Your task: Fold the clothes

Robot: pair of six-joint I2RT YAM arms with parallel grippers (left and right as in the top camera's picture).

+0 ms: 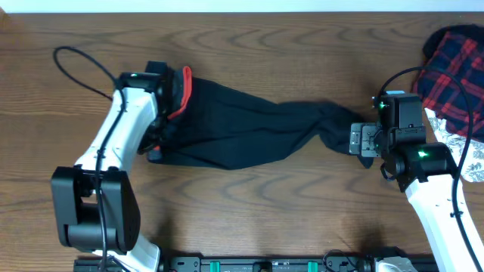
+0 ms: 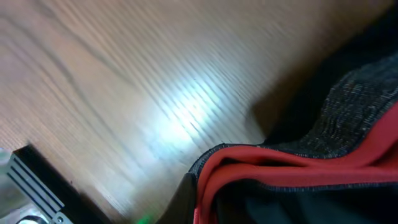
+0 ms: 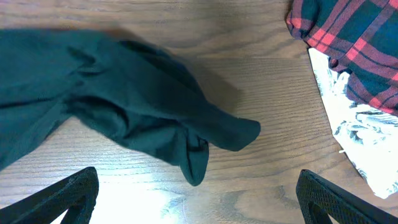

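A: Where do the trousers [image 1: 249, 128] lie?

B: Across the middle of the bench [image 1: 249, 45], stretched sideways. The waistband [image 1: 180, 94] end is on the robot's left and the leg ends [image 1: 336, 125] are on its right. Black cloth, loosely creased, and the two legs narrow together toward the right.

A: Left pincer [image 1: 160, 125]?

B: It sits over the waistband end and is closed on the trousers. From the left wrist, its fingers are hidden. The red edge [image 2: 273, 158] and the grey-flecked band [image 2: 354, 118] fill the lower right of that view, bunched and raised off the wood, with a shadow beneath.

A: Right pincer [image 1: 364, 141]?

B: Spread wide and holding nothing. From overhead it is just beside the leg ends, to their right. From the right wrist, its fingers [image 3: 74, 190] stand far apart in the lower corners with bare wood between them. The rumpled leg tips [image 3: 199, 146] lie just ahead, flat on the bench.

A: Anything else on the bench?

B: A red-and-black plaid garment [image 1: 454, 64] is heaped at the far right corner. A white flowered cloth [image 1: 473, 155] lies touching it on the near side. Both are well apart from the trousers.
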